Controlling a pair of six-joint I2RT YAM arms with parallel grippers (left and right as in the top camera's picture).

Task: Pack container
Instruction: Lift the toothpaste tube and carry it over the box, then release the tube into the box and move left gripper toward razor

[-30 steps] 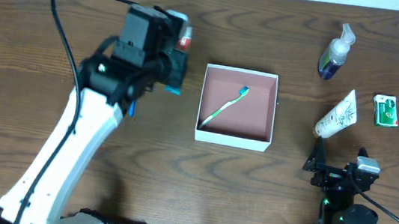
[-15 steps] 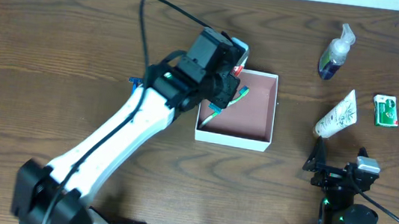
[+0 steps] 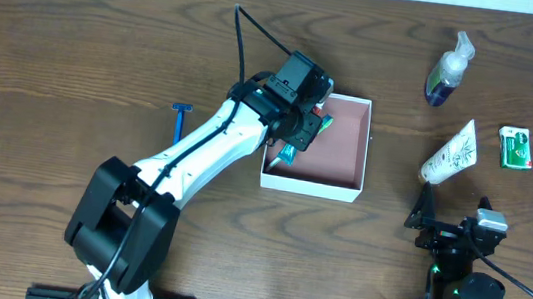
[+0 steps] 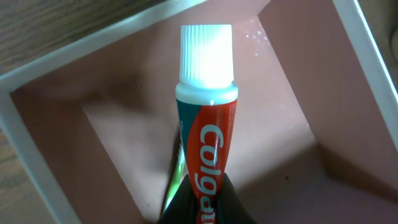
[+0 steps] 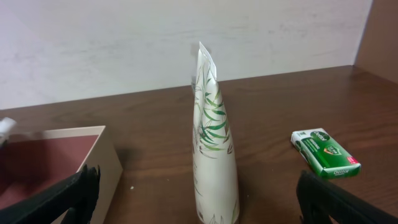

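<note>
The container [image 3: 352, 104] is a square white-walled box with a pink-brown inside at the table's middle; it fills the left wrist view [image 4: 348, 124] and its corner shows in the right wrist view [image 5: 99, 155]. My left gripper [image 3: 309, 114] is shut on a red and green Colgate toothpaste tube [image 4: 208, 124] with a white cap, held over the container's left part. A green toothbrush [image 4: 177, 168] lies in the container under the tube. My right gripper [image 3: 439, 225] is open and empty near the front right, facing a white leaf-print tube [image 5: 214, 143].
A blue razor [image 3: 181, 120] lies left of the container. A clear pump bottle [image 3: 449, 70] stands at the back right. The white leaf-print tube [image 3: 450, 152] and a green box [image 3: 515, 148] lie right of the container; the box also shows in the right wrist view [image 5: 325, 152].
My left arm has swung right from beside the container's left side to over it, carrying the toothpaste tube. The razor it covered now shows. The right arm has not moved.
</note>
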